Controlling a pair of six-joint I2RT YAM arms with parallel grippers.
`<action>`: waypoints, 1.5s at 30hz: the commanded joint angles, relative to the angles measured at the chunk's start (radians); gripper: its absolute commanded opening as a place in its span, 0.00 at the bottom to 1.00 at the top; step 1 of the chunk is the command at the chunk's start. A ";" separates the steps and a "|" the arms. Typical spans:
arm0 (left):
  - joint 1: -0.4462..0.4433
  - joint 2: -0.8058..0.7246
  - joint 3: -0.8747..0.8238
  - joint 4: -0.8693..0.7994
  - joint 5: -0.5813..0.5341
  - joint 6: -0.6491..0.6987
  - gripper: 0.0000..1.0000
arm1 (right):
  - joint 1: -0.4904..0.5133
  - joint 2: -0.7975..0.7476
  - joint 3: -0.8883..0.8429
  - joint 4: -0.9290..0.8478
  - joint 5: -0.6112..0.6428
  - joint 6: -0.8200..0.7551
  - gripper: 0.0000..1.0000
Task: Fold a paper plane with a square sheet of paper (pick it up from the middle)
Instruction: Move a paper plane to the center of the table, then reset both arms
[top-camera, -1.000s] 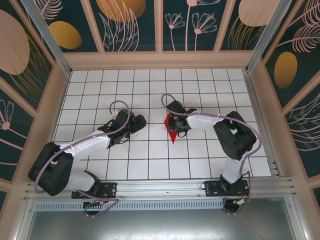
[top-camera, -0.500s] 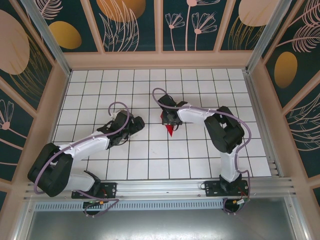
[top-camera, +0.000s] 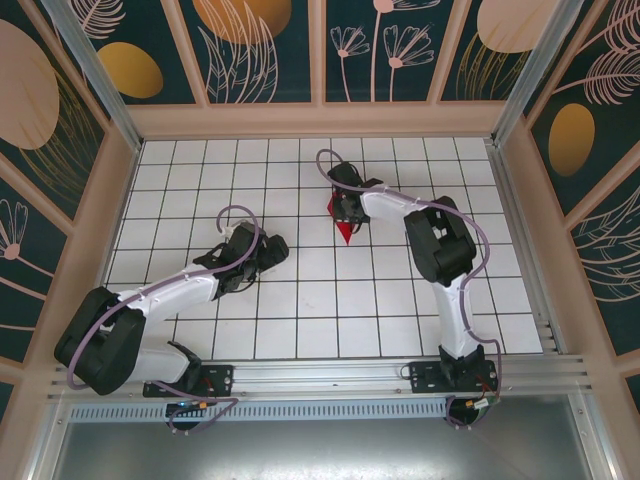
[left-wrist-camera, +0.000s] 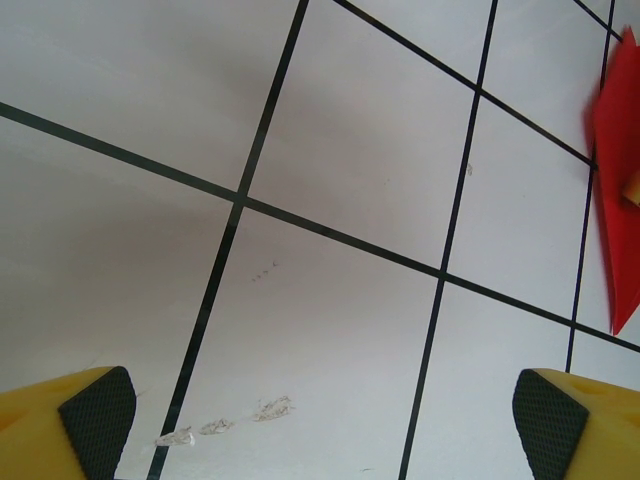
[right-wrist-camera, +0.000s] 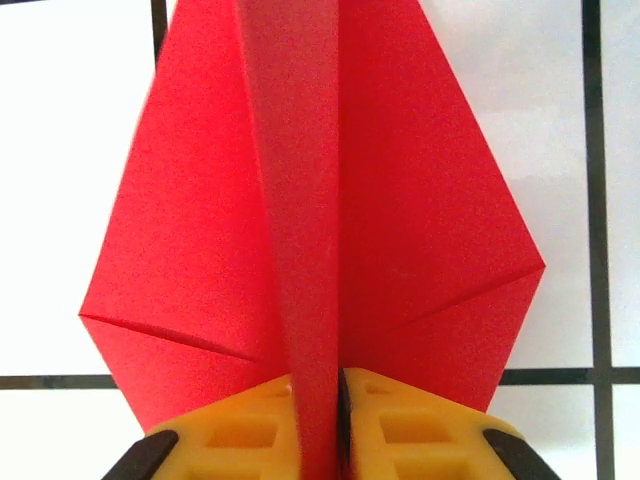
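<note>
The right fingers (right-wrist-camera: 400, 440), clamped on the paper plane (right-wrist-camera: 320, 200), have carried it toward the far edge of the table (top-camera: 300, 330). The left fingers (left-wrist-camera: 565, 420) gape empty. Folding looks done.

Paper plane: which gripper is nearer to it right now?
Right. The right gripper is closed on the paper plane at its raised centre fold. The left gripper hangs open above bare tiles, apart from the plane, off to its left.
</note>
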 joint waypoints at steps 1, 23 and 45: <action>0.008 0.002 -0.014 -0.006 -0.002 0.019 0.99 | -0.003 0.039 0.021 -0.047 -0.016 -0.027 0.19; 0.028 -0.040 0.193 -0.170 -0.220 0.149 0.99 | -0.002 -0.146 0.041 -0.051 0.019 0.026 0.35; 0.280 -0.366 -0.159 0.287 -0.687 0.499 0.99 | -0.345 -1.011 -0.867 0.534 0.373 -0.051 0.99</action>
